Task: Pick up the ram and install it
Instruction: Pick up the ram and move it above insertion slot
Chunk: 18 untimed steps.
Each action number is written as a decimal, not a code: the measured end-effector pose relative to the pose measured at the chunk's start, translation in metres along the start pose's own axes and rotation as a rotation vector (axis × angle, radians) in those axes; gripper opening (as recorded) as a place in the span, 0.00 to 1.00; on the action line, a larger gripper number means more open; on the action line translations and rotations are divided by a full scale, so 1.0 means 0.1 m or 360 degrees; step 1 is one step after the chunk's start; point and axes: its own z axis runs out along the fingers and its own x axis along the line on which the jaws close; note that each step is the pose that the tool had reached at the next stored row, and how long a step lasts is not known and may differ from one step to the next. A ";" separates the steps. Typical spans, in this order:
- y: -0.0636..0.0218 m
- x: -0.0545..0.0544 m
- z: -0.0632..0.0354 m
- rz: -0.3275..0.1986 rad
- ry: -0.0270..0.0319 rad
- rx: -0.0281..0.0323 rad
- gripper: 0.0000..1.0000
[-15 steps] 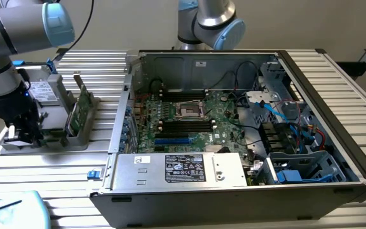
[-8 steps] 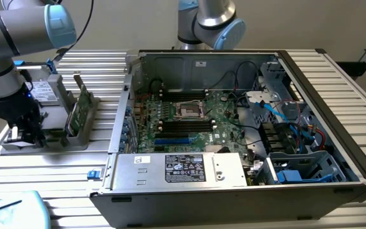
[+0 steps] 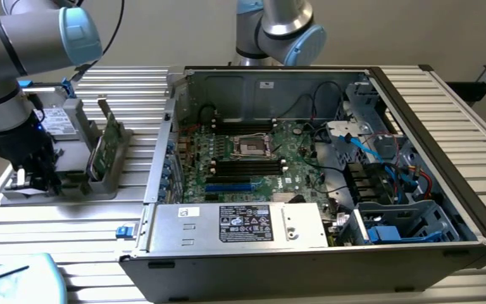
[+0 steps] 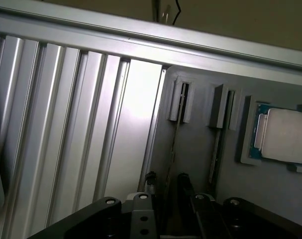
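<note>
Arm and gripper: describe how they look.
The arm is a silver-grey tube with pale blue joint caps; a black cable runs beside it. The gripper is black, with two slim dark fingers on a body fastened by round screws.

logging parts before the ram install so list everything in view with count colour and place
ribbed aluminium table: one, silver, under everything
open black computer case: one, black, mid-table
large green motherboard: one, green, flat inside the case
silver power supply box: one, silver, case's near edge
grey slotted fixture tray: one, grey, on the table, exterior view's left of the case
long narrow green ram stick: one clear, green, standing on edge in the fixture
square silver processor chip: one, silver, in a fixture recess
second robot arm: one, grey and pale blue, behind the case
working arm's gripper: one, black, open, down at the fixture
</note>
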 end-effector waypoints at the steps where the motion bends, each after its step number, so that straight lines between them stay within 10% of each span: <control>1: 0.000 0.00 0.006 0.0000 0.00000 -0.00001 0.31; 18: 0.001 -0.01 0.032 0.0037 -0.00025 -0.00016 0.31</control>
